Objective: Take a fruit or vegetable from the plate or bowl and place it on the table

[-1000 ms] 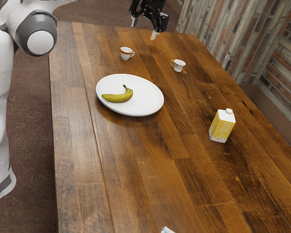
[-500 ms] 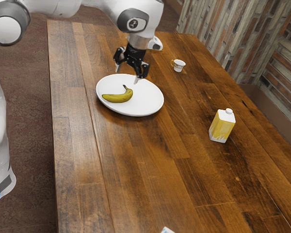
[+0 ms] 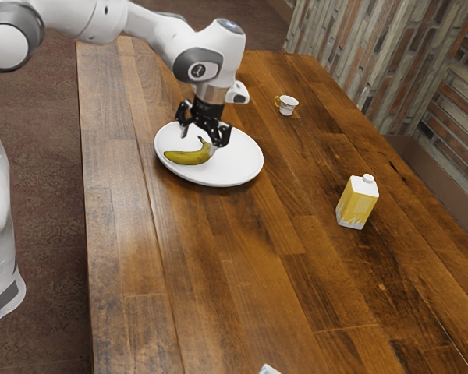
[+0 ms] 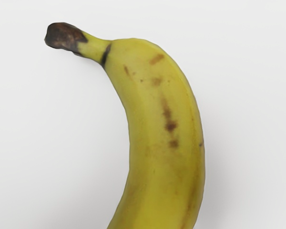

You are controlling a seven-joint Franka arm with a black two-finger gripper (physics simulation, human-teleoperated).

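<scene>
"Where's the banana [image 3: 189, 157] lying?"

"It's resting on the plate [image 3: 238, 165], towards nine o'clock in the exterior view, its stem pointing to about eleven. The gripper [image 3: 198, 142] is hovering over it, fingers standing apart; one may be touching the peel, I can't quite tell."

"How's it going to be handling?"

"Light, I'm guessing, fairly firm, slightly slick, bruising easily. I'd be taking it mid-curve, across its width, squeezing gently."

A curved yellow banana [image 4: 157, 129] with brown flecks lies on the white plate [image 3: 238, 165].
</scene>
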